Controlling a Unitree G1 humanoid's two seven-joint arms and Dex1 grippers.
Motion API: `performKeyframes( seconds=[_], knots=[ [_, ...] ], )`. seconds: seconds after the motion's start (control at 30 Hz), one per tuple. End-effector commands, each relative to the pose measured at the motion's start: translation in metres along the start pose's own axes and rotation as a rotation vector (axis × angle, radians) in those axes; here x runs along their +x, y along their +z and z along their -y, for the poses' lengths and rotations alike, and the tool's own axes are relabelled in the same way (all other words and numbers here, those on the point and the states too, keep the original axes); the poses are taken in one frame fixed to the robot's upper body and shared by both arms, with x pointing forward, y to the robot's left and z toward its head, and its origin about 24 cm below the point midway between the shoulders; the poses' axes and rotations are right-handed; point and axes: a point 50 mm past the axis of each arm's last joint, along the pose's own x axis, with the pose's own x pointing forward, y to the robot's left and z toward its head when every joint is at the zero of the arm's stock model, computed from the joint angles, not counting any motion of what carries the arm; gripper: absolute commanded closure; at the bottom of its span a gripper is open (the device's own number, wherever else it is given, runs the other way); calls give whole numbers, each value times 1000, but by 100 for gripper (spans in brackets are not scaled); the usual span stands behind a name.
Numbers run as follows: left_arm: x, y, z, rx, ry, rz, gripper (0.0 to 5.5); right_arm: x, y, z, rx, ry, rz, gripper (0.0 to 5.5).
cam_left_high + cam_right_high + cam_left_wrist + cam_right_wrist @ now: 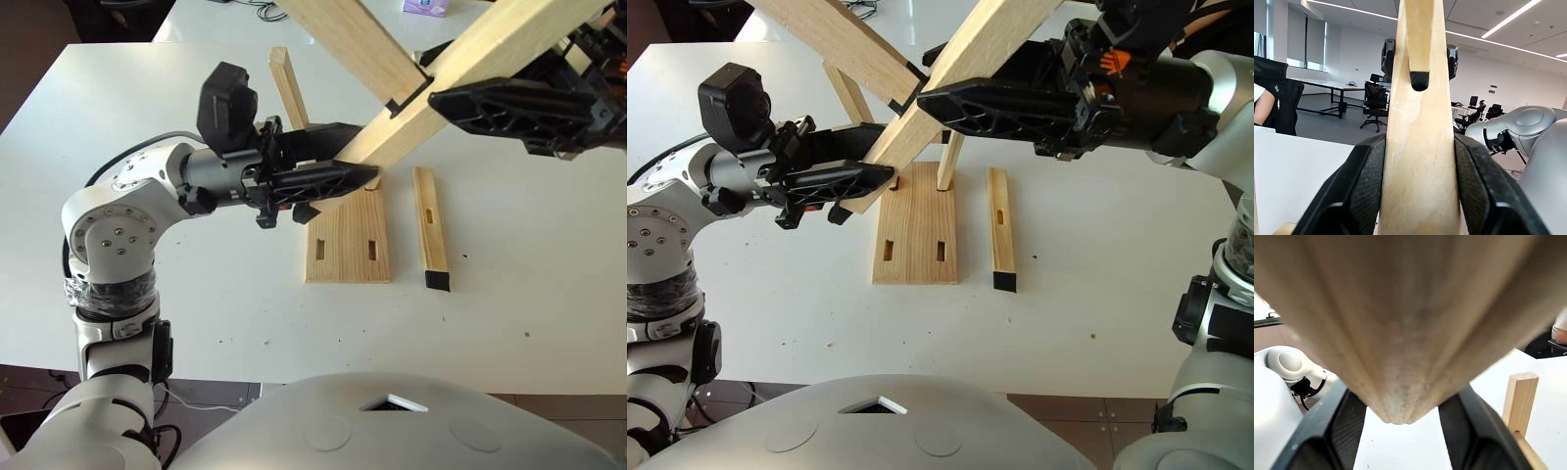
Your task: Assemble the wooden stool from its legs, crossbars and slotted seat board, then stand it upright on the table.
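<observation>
The left end effector [877, 157] clamps the crossed leg frame [989, 34] low and the right end effector [926, 76] clamps it higher; its beam slants up rightward. The seat board [916, 230] lies flat on the bench [1097, 274] beneath, perhaps touching.

The white table [147, 117] is seen from above by the two head views, which are aimed forward and down. The slotted seat board [916, 230] is shared by both. The left wrist view is set very close against the leg frame [1420, 147] and is faced out into the room. The right wrist view is held closer still under the leg frame [1400, 333].
</observation>
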Motion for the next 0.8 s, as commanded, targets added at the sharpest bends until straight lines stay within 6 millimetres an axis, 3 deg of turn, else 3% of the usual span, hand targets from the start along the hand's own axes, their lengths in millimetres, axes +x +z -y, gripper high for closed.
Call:
performKeyframes(
  seconds=[0.03, 0.27, 0.33, 0.43, 0.6, 0.8],
  knots=[
    [-6, 5, -6, 35, 64, -13, 348, -3, -6, -1, -5, -14, -72, 344],
    [-6, 7, -11, -9, 81, -14, 348, -4, -19, 3, -60, -67, -147, 344],
    [-7, 3, -12, -18, 95, -39, 299, -4, -22, 4, -97, -91, -157, 344],
    [-12, -22, -13, 7, 131, -197, 244, -6, -20, 8, -178, -157, -145, 347],
    [-37, -66, -11, 32, 169, -423, 163, -17, -15, 15, -288, -259, -148, 348],
    [-55, -92, 10, 28, 119, -541, 61, -28, -47, 17, -281, -232, -292, 348]
  ],
)
